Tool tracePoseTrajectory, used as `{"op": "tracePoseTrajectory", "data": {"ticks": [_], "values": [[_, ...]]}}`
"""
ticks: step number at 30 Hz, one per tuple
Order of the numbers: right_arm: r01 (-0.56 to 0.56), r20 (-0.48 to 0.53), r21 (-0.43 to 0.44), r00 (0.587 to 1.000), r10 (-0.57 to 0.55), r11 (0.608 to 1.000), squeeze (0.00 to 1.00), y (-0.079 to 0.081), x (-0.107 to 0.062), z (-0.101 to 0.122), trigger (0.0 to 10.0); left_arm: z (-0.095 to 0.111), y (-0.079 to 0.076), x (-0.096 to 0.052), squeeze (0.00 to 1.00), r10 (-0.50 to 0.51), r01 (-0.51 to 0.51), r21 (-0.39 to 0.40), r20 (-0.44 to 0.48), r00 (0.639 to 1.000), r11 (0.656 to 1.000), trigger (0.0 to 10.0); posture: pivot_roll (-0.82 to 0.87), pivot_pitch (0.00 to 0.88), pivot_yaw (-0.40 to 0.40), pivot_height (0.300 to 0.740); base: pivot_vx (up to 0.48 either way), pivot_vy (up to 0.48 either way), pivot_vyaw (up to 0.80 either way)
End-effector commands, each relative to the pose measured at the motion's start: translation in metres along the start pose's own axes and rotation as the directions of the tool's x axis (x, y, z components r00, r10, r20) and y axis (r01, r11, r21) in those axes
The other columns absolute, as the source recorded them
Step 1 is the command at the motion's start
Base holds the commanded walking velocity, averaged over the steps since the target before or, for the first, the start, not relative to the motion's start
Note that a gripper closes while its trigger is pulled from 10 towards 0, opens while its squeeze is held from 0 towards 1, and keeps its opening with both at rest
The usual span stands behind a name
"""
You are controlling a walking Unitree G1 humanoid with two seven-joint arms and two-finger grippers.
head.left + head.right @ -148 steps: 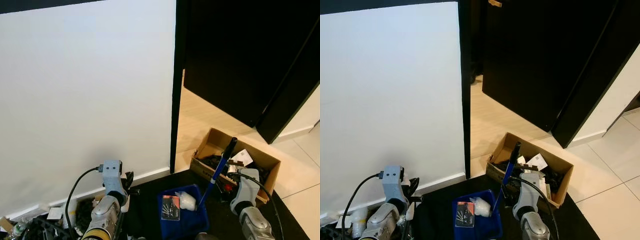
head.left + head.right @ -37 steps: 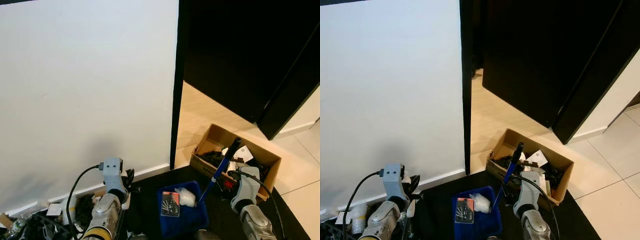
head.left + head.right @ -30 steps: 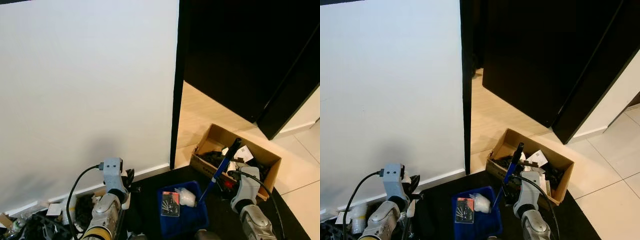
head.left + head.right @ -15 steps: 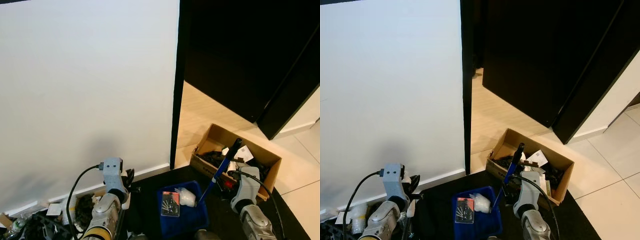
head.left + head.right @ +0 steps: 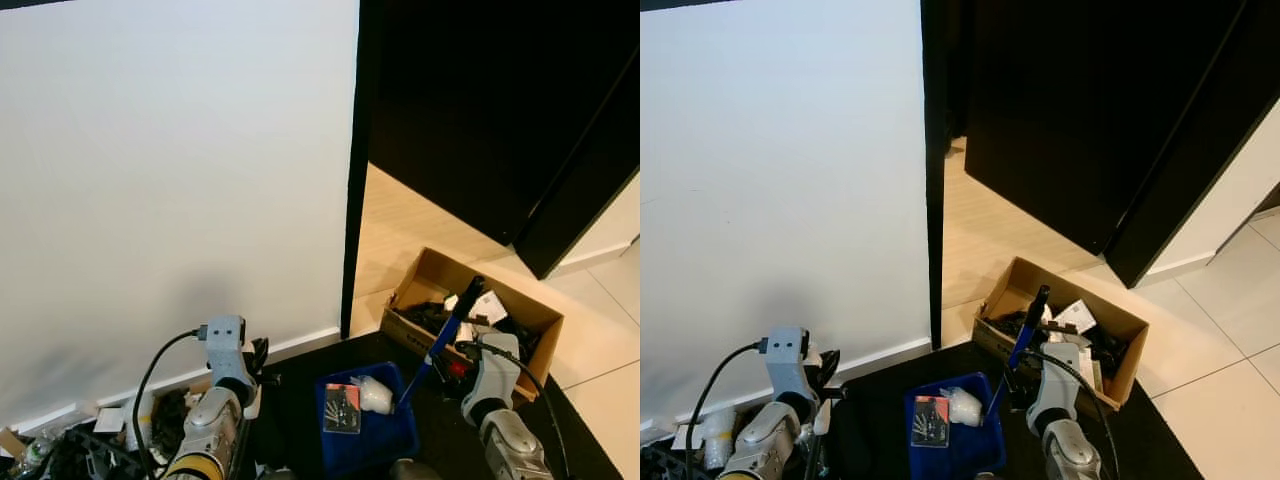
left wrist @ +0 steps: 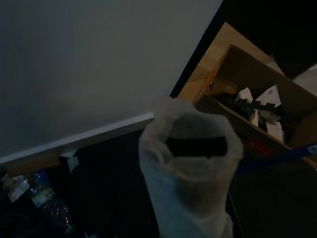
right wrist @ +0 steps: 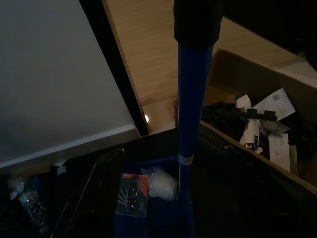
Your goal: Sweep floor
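Note:
A blue dustpan [image 5: 402, 437] rests on the black mat near my feet, holding a small printed card [image 5: 341, 410] and a crumpled white scrap [image 5: 375, 397]. Its blue handle with a black grip [image 5: 446, 333] rises at a tilt toward the cardboard box. My right gripper [image 5: 455, 366] is low on the right, shut on that handle [image 7: 193, 104]. My left gripper [image 5: 256, 360] hangs low on the left by the white wall. In the left wrist view a white-wrapped handle end [image 6: 190, 163] stands close before the camera, in the left gripper's hold.
An open cardboard box [image 5: 428, 274] of papers and dark odds stands in front of the doorway. A black door [image 5: 480, 140] stands ajar, with wooden floor [image 5: 400, 230] beyond. Bottles and clutter [image 5: 40, 452] lie along the white wall at lower left. Pale tiles [image 5: 600, 400] spread to the right.
The view has shifted slightly since the oldest frames. Both arms, the dustpan and its handle keep their places.

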State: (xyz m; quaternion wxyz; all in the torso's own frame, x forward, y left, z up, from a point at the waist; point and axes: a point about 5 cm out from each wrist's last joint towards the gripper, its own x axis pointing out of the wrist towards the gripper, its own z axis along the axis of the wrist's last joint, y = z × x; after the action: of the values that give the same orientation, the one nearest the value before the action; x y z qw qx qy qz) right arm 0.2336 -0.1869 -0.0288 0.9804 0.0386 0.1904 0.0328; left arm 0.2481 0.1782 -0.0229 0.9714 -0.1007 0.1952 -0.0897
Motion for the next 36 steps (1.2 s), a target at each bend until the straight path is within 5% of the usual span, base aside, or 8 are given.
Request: {"op": "tracePoseTrajectory", "data": {"ticks": [1, 36], "values": [[0.009, -0.015, 0.005, 1.0, -0.009, 1.0, 0.0, -0.002, -0.0011, -0.0024, 10.0, -0.0068, -0.0005, -0.0021, 0.0, 0.009, -0.01, -0.02, -0.026, 1.0, 1.0, 10.0, 0.01, 0.075, -0.001, 0.74, 0.0, 0.0, 0.0], [0.012, -0.017, 0.0, 1.0, -0.012, 1.0, 0.0, -0.0026, -0.0008, -0.002, 10.0, -0.0066, -0.001, -0.0017, 0.0, 0.01, -0.011, -0.02, -0.026, 1.0, 1.0, 10.0, 0.01, 0.066, -0.002, 0.74, 0.0, 0.0, 0.0]]}}
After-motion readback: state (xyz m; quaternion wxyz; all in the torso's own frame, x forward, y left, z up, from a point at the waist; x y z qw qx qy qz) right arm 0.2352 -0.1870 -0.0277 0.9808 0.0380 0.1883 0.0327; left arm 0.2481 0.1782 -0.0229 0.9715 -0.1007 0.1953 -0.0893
